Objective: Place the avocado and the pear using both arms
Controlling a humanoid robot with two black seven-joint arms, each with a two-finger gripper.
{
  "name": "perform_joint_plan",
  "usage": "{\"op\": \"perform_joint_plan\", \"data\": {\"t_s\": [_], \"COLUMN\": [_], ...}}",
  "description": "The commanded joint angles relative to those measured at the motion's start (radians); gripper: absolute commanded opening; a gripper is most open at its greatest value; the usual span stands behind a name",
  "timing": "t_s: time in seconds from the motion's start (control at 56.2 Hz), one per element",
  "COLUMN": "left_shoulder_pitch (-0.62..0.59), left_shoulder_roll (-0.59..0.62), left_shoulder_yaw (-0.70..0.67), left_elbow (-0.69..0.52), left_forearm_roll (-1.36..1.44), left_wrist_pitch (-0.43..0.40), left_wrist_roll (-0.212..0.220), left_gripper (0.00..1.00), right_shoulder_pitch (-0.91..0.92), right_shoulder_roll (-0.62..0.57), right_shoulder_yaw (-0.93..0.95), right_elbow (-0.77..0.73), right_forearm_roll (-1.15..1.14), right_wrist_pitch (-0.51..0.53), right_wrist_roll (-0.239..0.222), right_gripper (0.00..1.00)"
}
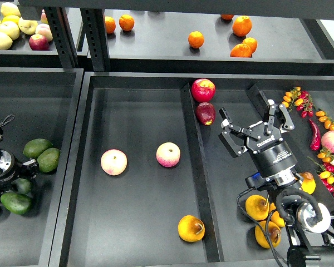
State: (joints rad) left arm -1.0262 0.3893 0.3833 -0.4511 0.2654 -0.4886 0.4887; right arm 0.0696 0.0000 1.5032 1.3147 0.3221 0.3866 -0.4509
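1. Right pincer (255, 123): raised over the right-hand compartment of the black tray (139, 82), its two fingers spread wide and holding nothing.
2. Left pincer (29, 167): at the left edge of the view, seen dark and partly hidden among green fruit; whether its fingers are spread or closed cannot be told.
3. Pear (191, 228): yellow-orange with a brown hollow, lying below and to the left of the right pincer, across the tray divider (200, 183) in the middle compartment, near the front corner.
4. Avocado (15, 202): dark green, just below the left pincer, in the left bin.
5. Two paler olive-green avocados (42, 154): just above and right of the left pincer.
6. Two pink-yellow apples (140, 158): between the two pincers, in the middle compartment, apart from each other.
7. Two red apples (204, 100): up and left of the right pincer, near the divider's far end.
8. More yellow-orange fruit (257, 207): below the right pincer, beside the arm.
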Motion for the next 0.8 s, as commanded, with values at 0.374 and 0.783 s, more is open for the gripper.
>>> {"op": "perform_joint_plan", "data": {"t_s": [0.374, 0.783], "left_shoulder_pitch": [0.0, -0.044], "left_shoulder_roll": [-0.007, 0.055], "left_shoulder_yaw": [0.0, -0.13], "left_elbow": [0.0, -0.003], "left_forearm_roll": [0.002, -0.002], "left_wrist_pitch": [0.0, 0.0], "left_wrist_roll": [0.0, 0.0], "left_gripper": [0.71, 0.89], "right_shoulder_pitch": [-0.001, -0.001], "right_shoulder_roll": [0.0, 0.0], "right_shoulder_yaw": [-0.001, -0.008], "right_elbow": [0.0, -0.002], "right_forearm_roll": [0.0, 0.0], "right_wrist_pitch": [0.0, -0.008], "right_wrist_roll": [0.0, 0.0], "right_gripper": [1.0, 1.0]}}
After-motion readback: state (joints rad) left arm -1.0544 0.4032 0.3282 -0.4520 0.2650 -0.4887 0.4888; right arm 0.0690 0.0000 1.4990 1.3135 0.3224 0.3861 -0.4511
